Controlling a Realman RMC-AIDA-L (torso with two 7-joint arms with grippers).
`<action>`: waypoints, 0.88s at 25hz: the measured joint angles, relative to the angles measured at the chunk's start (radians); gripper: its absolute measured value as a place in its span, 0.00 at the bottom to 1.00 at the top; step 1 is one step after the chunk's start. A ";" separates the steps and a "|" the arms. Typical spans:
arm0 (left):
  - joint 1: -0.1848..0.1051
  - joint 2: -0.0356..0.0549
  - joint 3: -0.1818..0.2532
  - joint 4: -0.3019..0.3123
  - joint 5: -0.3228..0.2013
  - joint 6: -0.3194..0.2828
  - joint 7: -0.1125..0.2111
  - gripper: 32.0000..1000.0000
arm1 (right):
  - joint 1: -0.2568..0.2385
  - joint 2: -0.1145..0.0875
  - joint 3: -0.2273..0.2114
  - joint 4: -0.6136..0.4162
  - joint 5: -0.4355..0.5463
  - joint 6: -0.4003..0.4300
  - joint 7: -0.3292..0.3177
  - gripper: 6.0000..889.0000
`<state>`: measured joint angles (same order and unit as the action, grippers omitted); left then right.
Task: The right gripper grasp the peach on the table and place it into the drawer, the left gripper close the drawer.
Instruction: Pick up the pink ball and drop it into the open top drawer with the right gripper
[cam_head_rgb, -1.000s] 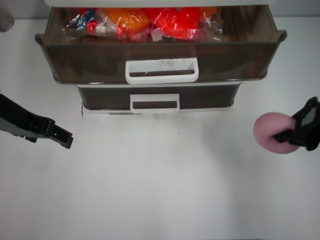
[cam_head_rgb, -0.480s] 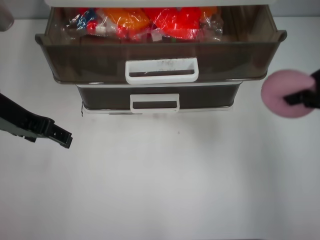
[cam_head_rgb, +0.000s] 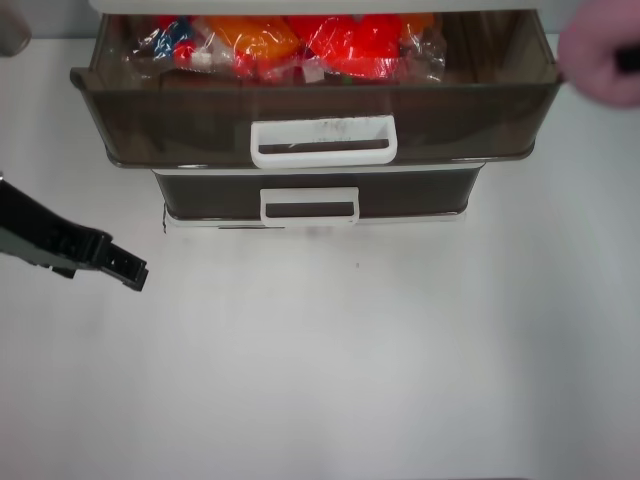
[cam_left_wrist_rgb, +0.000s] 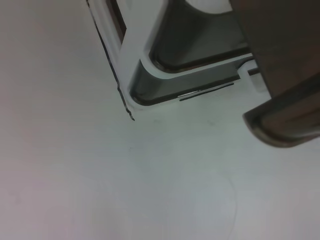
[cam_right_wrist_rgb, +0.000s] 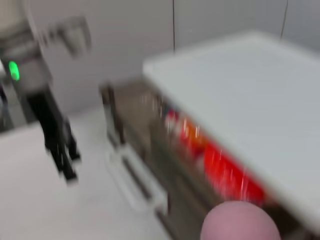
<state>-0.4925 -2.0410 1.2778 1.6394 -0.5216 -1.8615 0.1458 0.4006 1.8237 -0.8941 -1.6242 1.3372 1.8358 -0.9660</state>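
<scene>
Smoky-brown plastic fills the top of the head view: the drawer (cam_head_rgb: 320, 105) stands pulled open, red and orange wrapped packets (cam_head_rgb: 300, 45) inside. The pink peach (cam_head_rgb: 603, 55) hangs off the table (cam_head_rgb: 350, 380), just beside the drawer's right corner, held by the right gripper (cam_head_rgb: 628, 60), mostly out of frame. The left gripper (cam_head_rgb: 125, 268) waits well apart; its fingers are open. The left wrist view shows the drawer corner (cam_left_wrist_rgb: 285, 125). The right wrist view shows the peach (cam_right_wrist_rgb: 240, 222) beside the drawer. Judged: placing and closing remain.
</scene>
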 joint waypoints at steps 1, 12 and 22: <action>-0.004 0.0000 0.000 0.000 0.000 0.000 0.000 0.86 | 0.005 -0.003 0.018 -0.007 0.021 0.000 0.008 0.07; -0.036 -0.0004 0.000 -0.005 0.000 -0.001 0.000 0.86 | 0.171 0.028 0.041 0.070 -0.001 -0.014 0.006 0.08; -0.041 -0.0007 0.000 -0.017 0.000 0.002 0.000 0.86 | 0.306 0.129 0.037 0.223 -0.217 -0.020 -0.102 0.09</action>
<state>-0.5333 -2.0417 1.2778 1.6226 -0.5215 -1.8596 0.1458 0.7066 1.9531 -0.8567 -1.4008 1.1202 1.8159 -1.0677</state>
